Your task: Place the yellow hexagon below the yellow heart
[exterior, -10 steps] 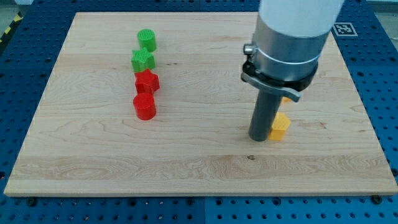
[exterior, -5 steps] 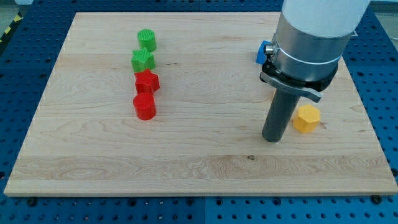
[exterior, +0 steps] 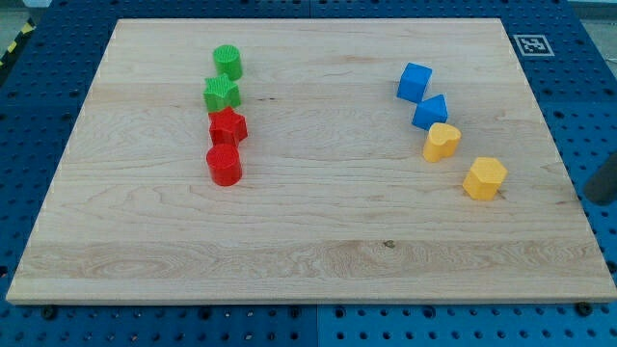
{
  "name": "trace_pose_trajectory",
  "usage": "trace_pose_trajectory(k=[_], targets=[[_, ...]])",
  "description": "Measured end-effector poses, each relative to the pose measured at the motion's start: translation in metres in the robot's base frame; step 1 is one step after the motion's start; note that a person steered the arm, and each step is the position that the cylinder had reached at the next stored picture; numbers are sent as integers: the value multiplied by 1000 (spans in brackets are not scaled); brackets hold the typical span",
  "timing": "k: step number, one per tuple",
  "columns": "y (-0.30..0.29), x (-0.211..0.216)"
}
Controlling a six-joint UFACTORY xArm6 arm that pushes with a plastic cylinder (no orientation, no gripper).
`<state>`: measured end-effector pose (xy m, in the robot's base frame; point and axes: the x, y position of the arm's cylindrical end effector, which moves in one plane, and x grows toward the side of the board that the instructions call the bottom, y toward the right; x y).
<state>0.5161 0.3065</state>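
The yellow hexagon (exterior: pixel 484 178) lies on the wooden board (exterior: pixel 318 241) at the view's right. The yellow heart (exterior: pixel 441 141) lies just up and to the left of it, a small gap apart. My rod shows only as a dark sliver at the view's right edge, off the board. My tip (exterior: pixel 598 198) is well to the right of the yellow hexagon, touching no block.
A blue cube (exterior: pixel 415 82) and a smaller blue block (exterior: pixel 431 112) sit above the yellow heart. At the left, a column runs downward: green cylinder (exterior: pixel 228 62), green star-like block (exterior: pixel 221 93), red star-like block (exterior: pixel 228 126), red cylinder (exterior: pixel 224 165).
The arm has swung away to the right, off the board, uncovering the blue blocks and the yellow heart. The yellow hexagon has moved right to below-right of the heart.
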Motion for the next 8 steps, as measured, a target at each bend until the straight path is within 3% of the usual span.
trace_pose_trajectory(k=[8], targets=[[-109,-16]])
